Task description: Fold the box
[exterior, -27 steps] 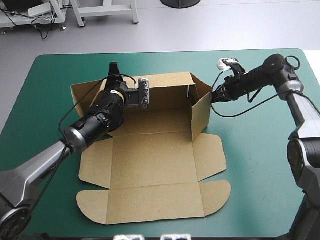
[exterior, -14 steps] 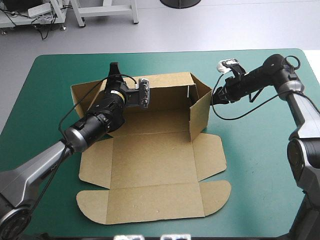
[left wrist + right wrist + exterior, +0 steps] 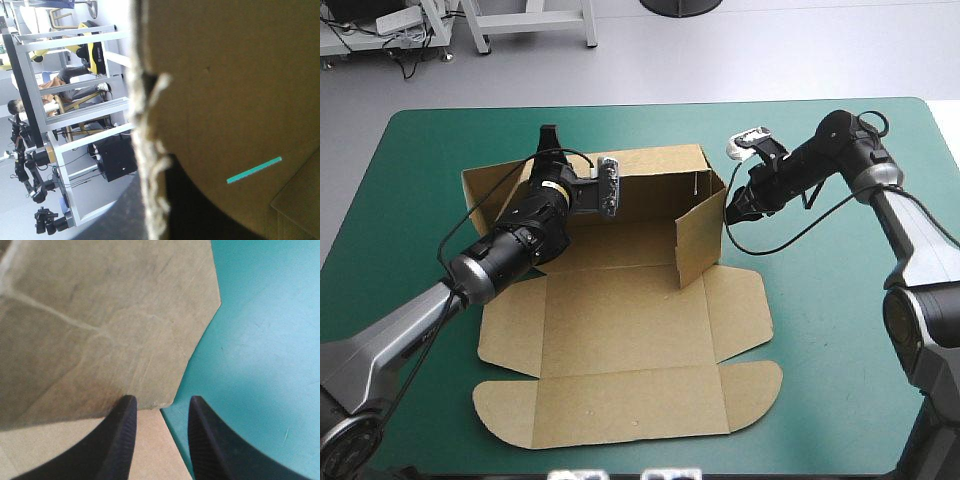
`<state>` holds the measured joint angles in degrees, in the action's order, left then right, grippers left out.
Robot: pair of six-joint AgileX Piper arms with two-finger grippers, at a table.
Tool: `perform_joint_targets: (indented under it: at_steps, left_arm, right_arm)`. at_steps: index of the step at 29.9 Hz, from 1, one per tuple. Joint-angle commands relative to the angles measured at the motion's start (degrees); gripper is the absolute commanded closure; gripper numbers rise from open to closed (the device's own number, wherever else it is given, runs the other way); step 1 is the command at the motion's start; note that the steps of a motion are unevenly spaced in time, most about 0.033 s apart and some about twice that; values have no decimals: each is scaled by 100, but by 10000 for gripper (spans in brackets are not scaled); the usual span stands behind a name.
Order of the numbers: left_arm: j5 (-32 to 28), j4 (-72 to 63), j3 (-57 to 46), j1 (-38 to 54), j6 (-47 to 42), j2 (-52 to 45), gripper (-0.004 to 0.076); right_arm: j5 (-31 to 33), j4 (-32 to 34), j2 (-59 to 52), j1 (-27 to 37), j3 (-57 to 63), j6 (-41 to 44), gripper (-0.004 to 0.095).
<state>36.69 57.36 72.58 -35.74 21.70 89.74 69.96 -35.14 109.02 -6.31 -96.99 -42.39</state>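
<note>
The box lies in the middle of the teal-green cover, most of its brown sheet flat, including the base and the lid panel with rounded corners at its near end. Its back wall stands upright, and the right side flap stands too, angled in over the base. The left gripper sits at the left part of the back wall, its black fingers all but closed over the wall's top edge with the board pinched between them. The right gripper is just outside the right side flap, at its outer face — fingers a little apart, gripping nothing, the flap's free edge just ahead of them.
</note>
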Motion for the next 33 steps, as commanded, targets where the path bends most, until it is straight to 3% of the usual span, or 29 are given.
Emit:
perform_joint_targets:
  at_steps: [1,19,26,33]
  left_arm:
    - [62,68,130,-26,-36,-171,734]
    - [71,68,130,-26,-36,-171,734]
    - [71,68,130,-26,-36,-171,734]
    - [71,68,130,-26,-36,-171,734]
  right_arm:
    - [193,-5,-424,7,-121,201,574]
    - [77,-88,-668,7,282,-617,574]
    - [22,-11,-668,111,270,-430,574]
    - [78,-222,-745,759,229,-35,574]
